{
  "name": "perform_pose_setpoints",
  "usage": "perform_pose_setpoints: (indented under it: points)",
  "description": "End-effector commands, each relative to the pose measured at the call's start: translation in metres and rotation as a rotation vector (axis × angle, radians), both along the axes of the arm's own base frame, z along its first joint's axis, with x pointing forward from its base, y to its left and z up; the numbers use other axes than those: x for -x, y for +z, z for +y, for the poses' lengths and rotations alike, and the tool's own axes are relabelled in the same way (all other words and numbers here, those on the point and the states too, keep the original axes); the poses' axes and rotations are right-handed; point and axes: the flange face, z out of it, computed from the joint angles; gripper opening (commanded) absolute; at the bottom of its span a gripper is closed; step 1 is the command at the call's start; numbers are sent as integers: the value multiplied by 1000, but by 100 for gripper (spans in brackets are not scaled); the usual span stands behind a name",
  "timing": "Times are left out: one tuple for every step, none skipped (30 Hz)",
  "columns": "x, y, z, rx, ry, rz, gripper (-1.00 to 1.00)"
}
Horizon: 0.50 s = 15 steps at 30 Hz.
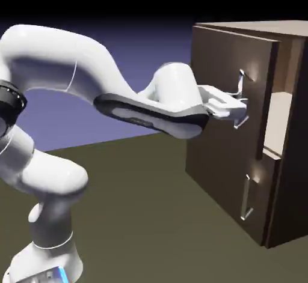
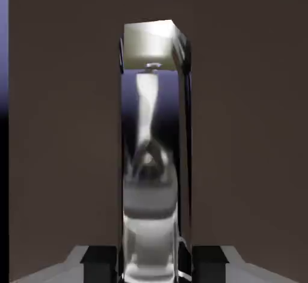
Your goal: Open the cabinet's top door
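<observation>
While ajar, the top door (image 1: 216,59) with its silver handle (image 2: 150,155) in the pinch of the hand (image 2: 154,264).

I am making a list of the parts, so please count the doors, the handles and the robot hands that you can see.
Doors: 2, the top door and the lower door
Handles: 2, the top handle and the lower handle
Hands: 1, the white hand
Total: 5
</observation>
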Motion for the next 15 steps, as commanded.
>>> perform_pose_setpoints:
  points:
    - [4,0,2,-1,-8,1,-100]
    - [8,0,4,-2,-16,2,-100]
    - [11,0,6,-2,-25,2,-100]
    - [14,0,7,-2,-32,2,-100]
    - [16,0,8,0,-37,1,-100]
    - [17,0,9,1,-40,-1,-100]
    - [18,0,9,2,-42,-2,-100]
    - [19,0,9,3,-43,-2,-100]
    - [19,0,9,3,-45,-2,-100]
    - [21,0,10,2,-48,-1,-100]
    - [23,0,12,1,-54,0,-100]
    - [28,0,14,-1,-64,1,-100]
    - [35,0,18,-1,-81,1,-100]
    - [42,0,22,-1,-98,1,-100]
    - [49,0,27,-1,-115,1,-100]
